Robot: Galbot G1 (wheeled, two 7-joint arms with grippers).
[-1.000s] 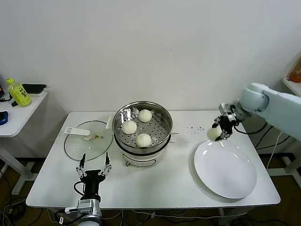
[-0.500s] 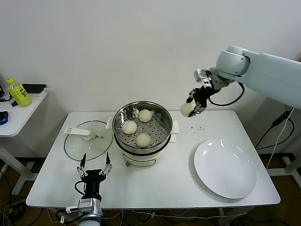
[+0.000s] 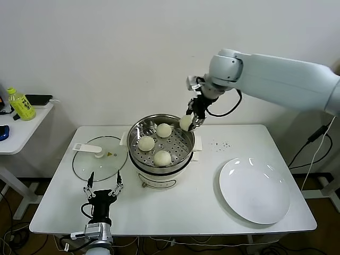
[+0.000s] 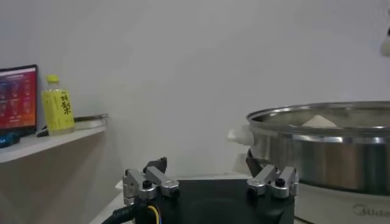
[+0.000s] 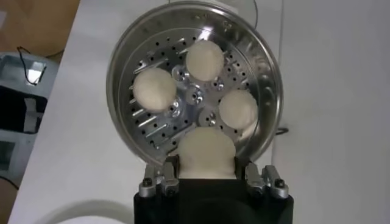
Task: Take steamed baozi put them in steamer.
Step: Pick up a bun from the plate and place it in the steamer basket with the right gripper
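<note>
While three buns (image 3: 154, 143) sit on the holed tray, the right gripper (image 3: 190, 121) hangs over the steamer (image 3: 161, 139) rim on the plate (image 3: 255, 189) side, clenched on a fourth bun (image 3: 185, 122) that hides its fingertips. The left gripper (image 3: 102, 192) waits, fingers spread, near the glass lid (image 3: 100, 157).

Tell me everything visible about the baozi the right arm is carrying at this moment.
The carried baozi is a small, smooth, cream-white round bun with no visible marks or tears. It is clamped in the right tool, which is shut on it, one finger on either side. It hangs in the air above the steamer, over the rim's far right edge, touching nothing else. Three similar buns already sit on the perforated tray below, with a free spot beneath it.
</note>
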